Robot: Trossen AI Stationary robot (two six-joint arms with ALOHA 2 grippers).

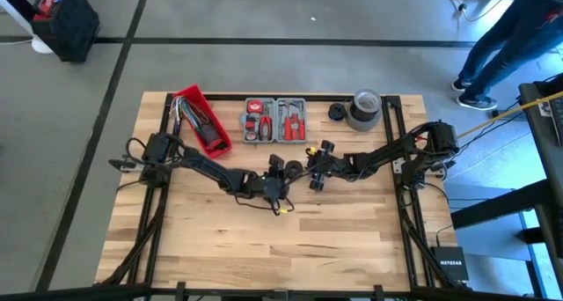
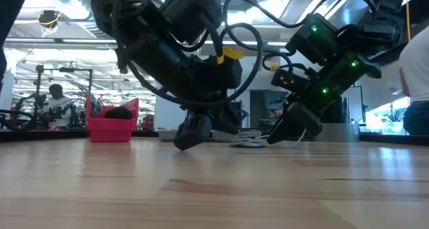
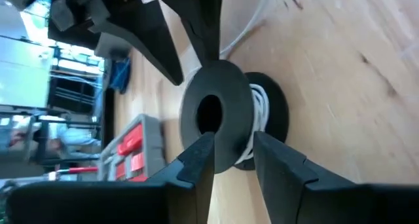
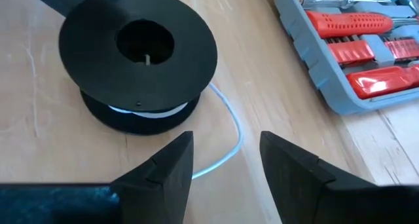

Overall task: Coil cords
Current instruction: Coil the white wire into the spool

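Note:
A black spool [image 1: 293, 168] stands on its lower flange on the wooden table [image 1: 281, 248], with the white cord [image 3: 260, 106] wound round its core. A loose end of the cord [image 4: 232, 129] curves away over the wood and runs between the fingers of my right gripper [image 4: 226, 155], which stands open just right of the spool [image 4: 137, 50]. My left gripper [image 3: 232, 145] is open at the spool's left side. Its two fingers stand on either side of the top flange's rim [image 3: 219, 149]. My left gripper has its fingertips [image 3: 203, 149] right at the rim of the spool's top flange, coming slanting down from the table's left. I cannot tell whether they touch it. The spool stays upright on the table.
At the table's far side stand a red bin [image 1: 202, 121] of tools, an open grey tool case [image 1: 274, 119], a small black spool [image 1: 339, 112] and a grey tape roll [image 1: 363, 109]. A person's legs [image 1: 501, 37] show beyond the far right corner.

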